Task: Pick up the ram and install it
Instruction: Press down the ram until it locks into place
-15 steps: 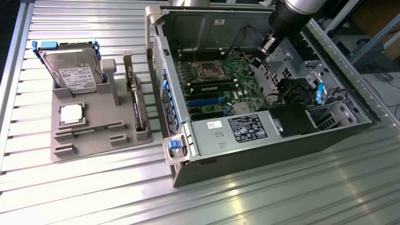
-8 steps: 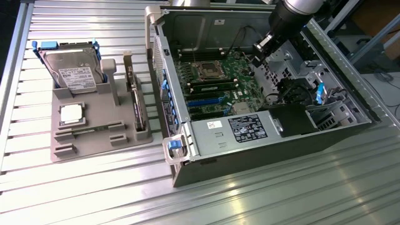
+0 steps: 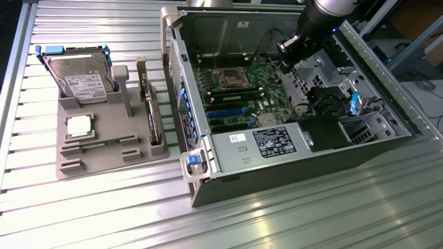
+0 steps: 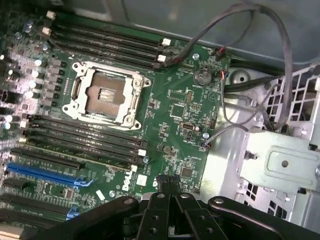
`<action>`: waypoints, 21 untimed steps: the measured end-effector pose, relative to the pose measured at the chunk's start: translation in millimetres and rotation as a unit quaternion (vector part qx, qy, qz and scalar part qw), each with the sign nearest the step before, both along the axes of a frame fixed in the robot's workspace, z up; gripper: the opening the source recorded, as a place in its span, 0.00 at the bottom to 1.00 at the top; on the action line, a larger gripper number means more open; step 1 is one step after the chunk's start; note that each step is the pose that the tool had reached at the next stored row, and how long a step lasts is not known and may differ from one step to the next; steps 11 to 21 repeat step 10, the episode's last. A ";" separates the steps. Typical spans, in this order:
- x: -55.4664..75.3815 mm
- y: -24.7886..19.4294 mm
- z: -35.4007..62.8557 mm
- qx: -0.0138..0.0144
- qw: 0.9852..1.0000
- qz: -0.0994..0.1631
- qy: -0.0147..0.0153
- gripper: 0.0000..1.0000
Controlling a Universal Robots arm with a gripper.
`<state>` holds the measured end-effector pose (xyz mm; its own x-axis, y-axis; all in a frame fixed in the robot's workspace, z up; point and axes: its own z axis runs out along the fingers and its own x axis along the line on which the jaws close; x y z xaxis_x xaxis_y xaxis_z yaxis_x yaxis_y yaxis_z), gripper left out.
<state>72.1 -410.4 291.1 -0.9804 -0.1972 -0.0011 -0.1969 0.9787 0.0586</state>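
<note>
One ram (image 3: 235, 96) seated in motherboard (image 3: 270, 104), near gripper (image 3: 285, 66).

We see a table (image 3: 291, 223) of ribbed, silvery metal slats catching soft glare from overhead light. At the exterior view's right, grey frame bars (image 3: 415, 44) and loose cables (image 3: 426, 83) stand beyond its edge.

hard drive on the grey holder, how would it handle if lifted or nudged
Probably stiff and heavy for its size: the hard drive looks like a solid metal block. Its labelled face seems smooth, perhaps slippery. It stands leaning in the grey holder, so a push might tip it.
</note>
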 end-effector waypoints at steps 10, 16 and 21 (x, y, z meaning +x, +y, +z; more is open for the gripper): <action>0.0 0.0 -0.2 0.000 0.992 -0.127 0.000 0.10; 0.0 0.0 -0.2 0.000 0.992 -0.127 0.000 0.10; 0.0 0.0 -0.2 0.000 0.992 -0.127 0.000 0.10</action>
